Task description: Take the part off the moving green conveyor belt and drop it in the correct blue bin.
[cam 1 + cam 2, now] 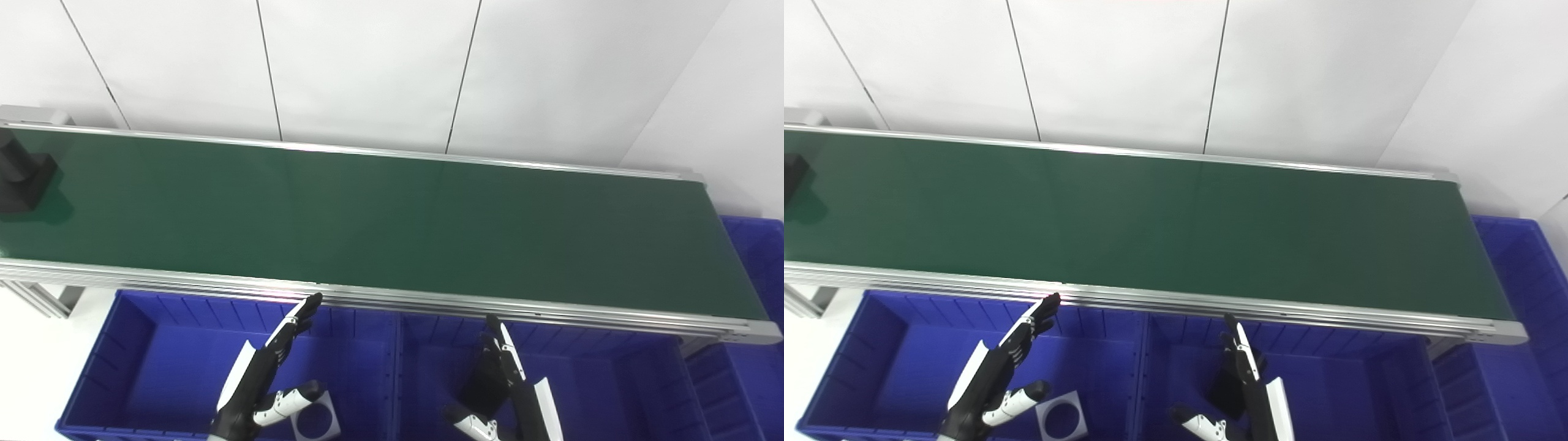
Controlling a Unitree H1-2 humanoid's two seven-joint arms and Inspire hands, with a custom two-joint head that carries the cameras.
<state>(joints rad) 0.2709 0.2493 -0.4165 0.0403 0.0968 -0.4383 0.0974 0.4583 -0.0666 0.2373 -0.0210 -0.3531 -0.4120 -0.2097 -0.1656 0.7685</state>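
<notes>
A dark part (21, 180) rides at the far left end of the green conveyor belt (392, 226), half cut off by the picture's left edge; in the right eye view only a sliver of it shows. It looks like a blocky black piece with a raised portion, but its exact shape and long axis cannot be told at this distance. Both hands wait below the belt's near rail, over the blue bins. The left robot hand (263, 373) is flat and spread, fingers pointing up and forward toward the rail, thumb out to the side, holding nothing. The right robot hand (505, 380) is likewise extended and empty, fingers straight. The part lies well apart from both, up and to the left, and the left robot hand is clearly the nearer one; judging by that, it is the likelier one to make the pick once the belt carries the part closer. A white square piece with a round hole (315, 419) already sits in the left blue bin (141, 343), and a dark piece (1228, 389) rests in the middle blue bin (612, 380) beside the right robot hand.
</notes>
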